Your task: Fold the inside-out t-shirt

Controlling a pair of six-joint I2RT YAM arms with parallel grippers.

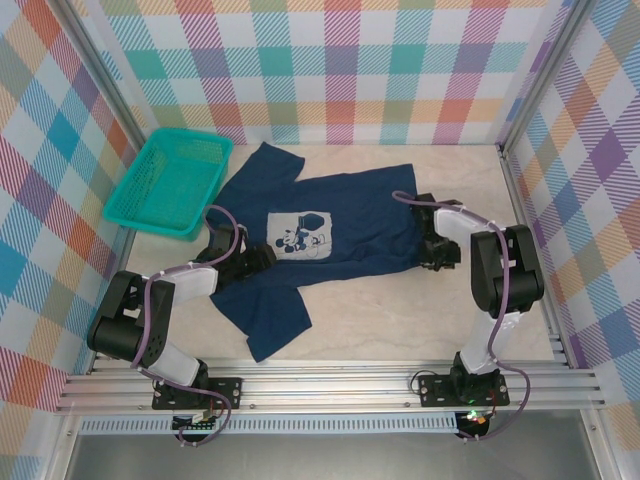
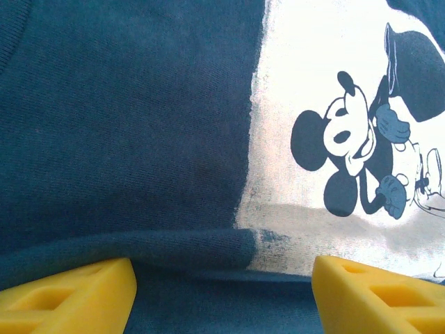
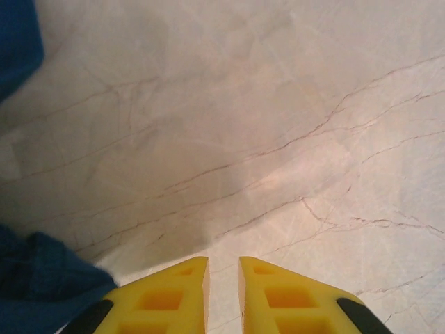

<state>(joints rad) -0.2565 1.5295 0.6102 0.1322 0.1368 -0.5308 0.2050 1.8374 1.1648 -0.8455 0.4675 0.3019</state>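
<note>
Table (image 1: 400,325): pale marbled surface, walled by checked pastel panels (image 1: 330,60) at the left, top and right of the top view.
Inside-out t-shirt (image 1: 365,215): dark navy, spread flat across the middle of the table, neck end toward the left of the frame and hem toward the right; one sleeve points to the top, the other to the bottom.
Printed panel (image 1: 300,235): pale rectangle with a cartoon mouse, at the centre of the shirt; in the left wrist view it takes up the upper right (image 2: 313,83).
Teal mesh basket (image 1: 152,222): upper left of the top view, tilted, its near corner just beside the shirt's upper sleeve.
Left gripper (image 1: 256,258): over the shirt, just left of the printed panel. In its wrist view (image 2: 222,296) the yellow fingers (image 2: 69,292) stand wide apart at the lower corners, and a low ridge of navy cloth (image 2: 139,247) runs across between them; whether they touch it cannot be told.
Right gripper (image 1: 437,252): at the shirt's right edge. In its wrist view (image 3: 222,296) the yellow fingers (image 3: 167,299) are drawn almost together, with a thin slit of bare table (image 3: 278,139) between them; navy cloth (image 3: 38,285) lies just beside the left finger.
</note>
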